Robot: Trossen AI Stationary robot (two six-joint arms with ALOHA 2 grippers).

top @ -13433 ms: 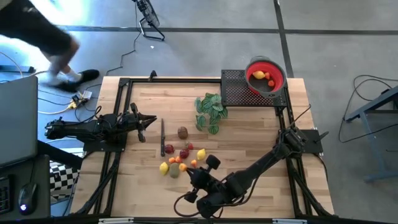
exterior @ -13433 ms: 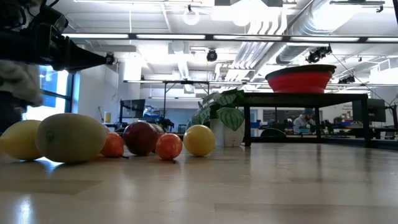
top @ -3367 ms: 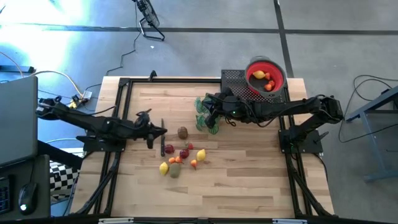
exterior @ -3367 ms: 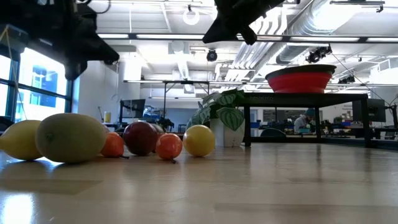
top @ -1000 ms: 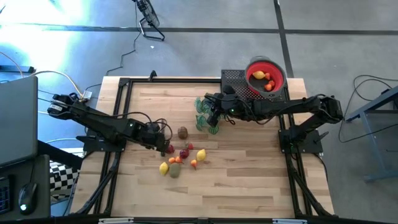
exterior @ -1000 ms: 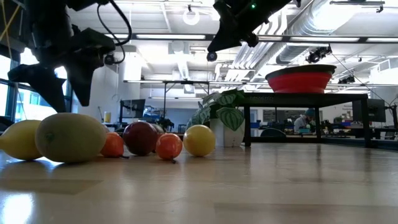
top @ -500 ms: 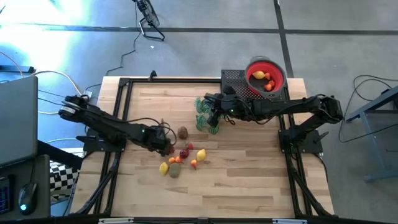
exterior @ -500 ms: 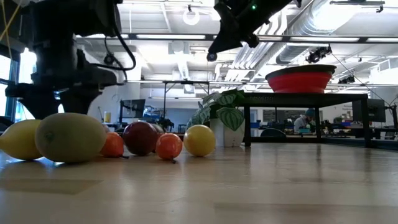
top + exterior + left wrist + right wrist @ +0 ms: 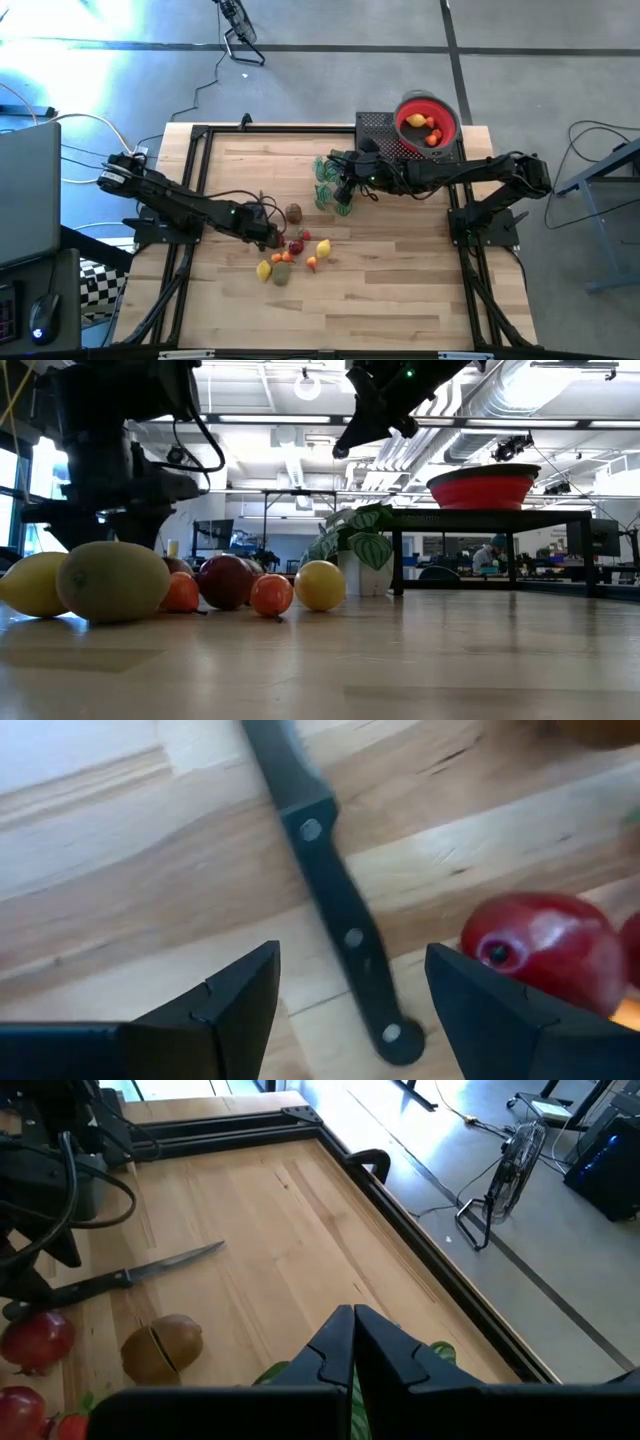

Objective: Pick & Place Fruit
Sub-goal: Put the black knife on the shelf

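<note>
Left gripper (image 9: 345, 1010) hangs spread astride the black-handled kitchen knife (image 9: 340, 905) — dark-red round toy fruit (image 9: 545, 950) just beside — presumably lining up a grab.

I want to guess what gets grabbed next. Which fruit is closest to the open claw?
The dark red fruit at the pile's edge, next to the knife. It lies right beside the left gripper; the lemons and orange pieces lie farther off.
</note>
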